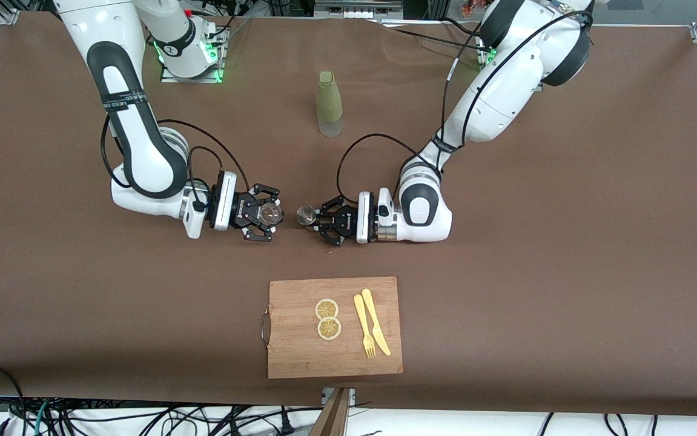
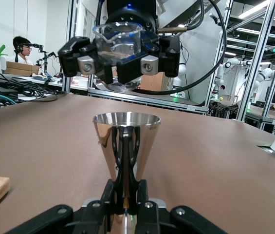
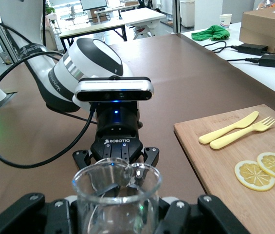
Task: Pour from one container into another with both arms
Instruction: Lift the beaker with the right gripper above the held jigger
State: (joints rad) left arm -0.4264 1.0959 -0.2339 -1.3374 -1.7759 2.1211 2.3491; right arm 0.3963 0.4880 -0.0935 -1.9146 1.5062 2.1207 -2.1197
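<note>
- The right gripper [image 1: 266, 213] sits low over the middle of the brown table [image 1: 566, 242], its fingers closed around a clear glass beaker [image 1: 271, 213] that stands upright in its grip.
- The left gripper [image 1: 318, 219] is a little lower than it, close by but not touching, and faces it. Its fingers are closed around a shiny metal cone-shaped cup [image 1: 307, 214], held upright with the wide mouth upward.
- In the left wrist view the metal cup [image 2: 126, 146] fills the foreground and the glass beaker [image 2: 120, 46] shows farther off, gripped between the black fingers [image 2: 86, 61] of the right gripper.
- In the right wrist view the beaker [image 3: 117, 195] looks empty, and the left gripper [image 3: 118, 156] faces it.
- A green bottle [image 1: 329, 103] stands upright near the table edge where the arm bases are mounted, roughly midway between them.
- A wooden cutting board [image 1: 300, 351] lies at the table edge nearest the front camera, centred along it.
- On the board lie two lemon slices [image 1: 327, 318], touching each other, with a yellow fork [image 1: 364, 326] and a yellow knife [image 1: 375, 321] side by side just beside them, toward the left arm's end.
</note>
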